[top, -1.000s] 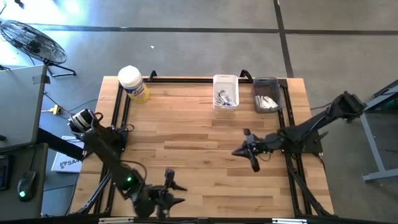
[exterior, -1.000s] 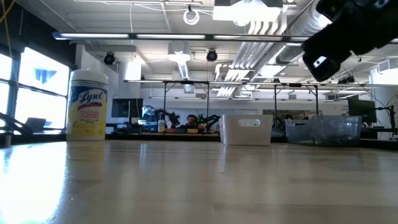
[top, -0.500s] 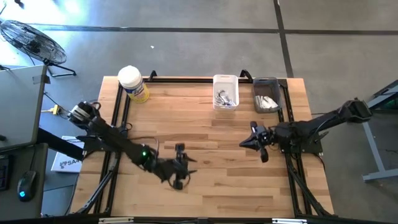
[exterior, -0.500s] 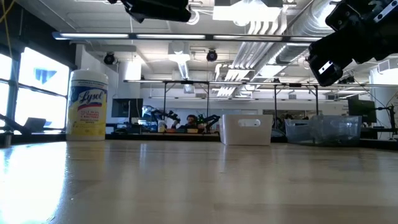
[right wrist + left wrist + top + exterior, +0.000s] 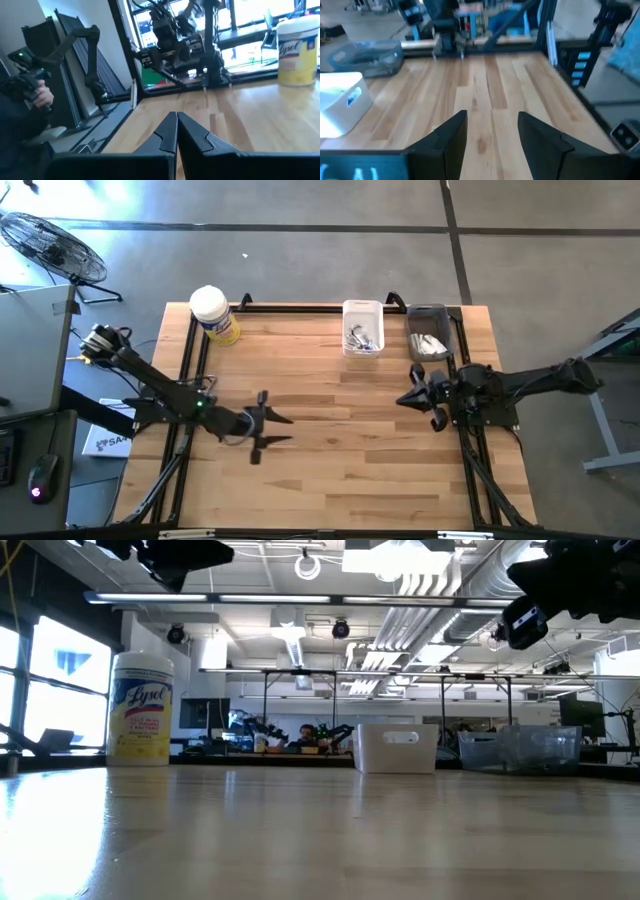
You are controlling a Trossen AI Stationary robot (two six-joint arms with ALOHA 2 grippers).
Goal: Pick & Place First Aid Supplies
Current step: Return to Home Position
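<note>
A pale wooden table [image 5: 330,480] is standing on a grey concrete floor, with a floor fan [image 5: 50,242] sitting off its far left corner. Along the far edge a yellow tub [image 5: 214,316] with a white lid is standing at the left. A white bin [image 5: 362,308] and a grey bin [image 5: 428,311] are sitting side by side toward the right. The first aid supplies [image 5: 362,338] are lying inside those two bins. The low view is looking past them into a large room with ceiling lights and ducts. In the right wrist view a person [image 5: 25,115] is showing beyond the table's left side.

The left hand [image 5: 285,430] is hanging above the left middle of the table and pointing right. Its fingers are spread apart and holding nothing, with bare wood showing between them. The right hand [image 5: 403,400] is hovering near the right edge, just in front of the grey bin, and pointing left. Its fingers are pressing together on nothing.

Compared with half a second ago, the left hand is sitting farther left and farther from the front edge. The right hand is sitting closer to the right edge and the bins. The tub, bins and supplies are lying where they were.
</note>
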